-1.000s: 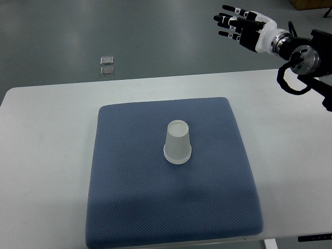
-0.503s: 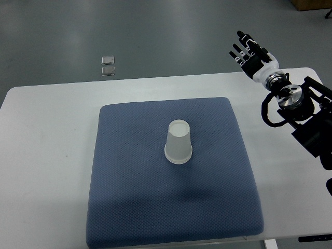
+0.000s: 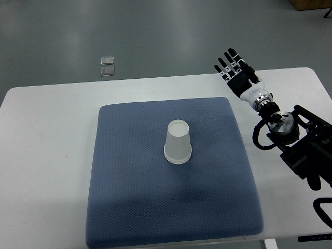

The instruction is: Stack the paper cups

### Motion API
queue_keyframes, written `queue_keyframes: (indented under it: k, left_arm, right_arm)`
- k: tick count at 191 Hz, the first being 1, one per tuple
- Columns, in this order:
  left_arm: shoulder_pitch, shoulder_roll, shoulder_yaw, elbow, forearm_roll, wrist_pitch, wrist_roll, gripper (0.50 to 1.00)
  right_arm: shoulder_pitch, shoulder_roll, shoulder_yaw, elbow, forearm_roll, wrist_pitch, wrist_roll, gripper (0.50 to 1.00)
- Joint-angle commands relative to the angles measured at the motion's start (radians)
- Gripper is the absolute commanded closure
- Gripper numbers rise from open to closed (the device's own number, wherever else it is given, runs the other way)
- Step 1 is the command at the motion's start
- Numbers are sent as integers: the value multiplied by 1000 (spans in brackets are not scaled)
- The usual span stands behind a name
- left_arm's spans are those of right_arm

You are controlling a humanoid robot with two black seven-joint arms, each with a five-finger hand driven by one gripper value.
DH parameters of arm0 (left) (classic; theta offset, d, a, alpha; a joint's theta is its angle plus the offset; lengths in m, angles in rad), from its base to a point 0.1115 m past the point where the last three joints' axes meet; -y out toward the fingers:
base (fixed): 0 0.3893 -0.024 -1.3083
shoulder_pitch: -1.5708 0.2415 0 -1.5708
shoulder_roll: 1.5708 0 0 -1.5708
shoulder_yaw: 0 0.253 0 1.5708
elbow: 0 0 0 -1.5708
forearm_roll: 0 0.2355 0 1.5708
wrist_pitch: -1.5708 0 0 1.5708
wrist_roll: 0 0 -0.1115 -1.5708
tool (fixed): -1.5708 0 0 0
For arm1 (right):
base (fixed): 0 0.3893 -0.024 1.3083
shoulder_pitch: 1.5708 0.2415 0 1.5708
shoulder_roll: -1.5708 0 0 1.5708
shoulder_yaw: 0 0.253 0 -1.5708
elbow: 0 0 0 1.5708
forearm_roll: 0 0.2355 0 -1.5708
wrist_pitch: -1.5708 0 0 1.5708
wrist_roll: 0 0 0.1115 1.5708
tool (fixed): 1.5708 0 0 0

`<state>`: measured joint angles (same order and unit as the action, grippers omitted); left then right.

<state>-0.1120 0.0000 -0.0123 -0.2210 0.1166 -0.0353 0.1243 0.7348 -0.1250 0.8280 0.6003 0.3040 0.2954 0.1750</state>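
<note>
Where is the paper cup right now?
In the top view, the paper cup stands upside down near the middle of the blue mat, left of the open right hand hovering over the white table's far edge.

- A white counter (image 3: pixel 46 155) fills the lower part of the view, its far edge running across the picture below a grey floor (image 3: pixel 155 36).
- A blue textured mat (image 3: pixel 140 207) lies flat on the counter, roughly in the middle, with bare counter on its left, right and far sides.
- An upside-down white paper cup (image 3: pixel 177 142) stands on the mat near its centre.
- Two small square plates (image 3: pixel 107 65) lie on the floor beyond the counter's far edge.
</note>
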Motion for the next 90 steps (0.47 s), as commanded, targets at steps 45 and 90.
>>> queue_keyframes:
  k: [45,90]
  left_arm:
    - [0,0,3,-3,0,0,0,500]
    - [0,0,2,-1,0,0,0,500]
  right_arm:
    - [3,58,-1,-97,0,14,0,579]
    - [3,61,0,-99,0,14,1,576]
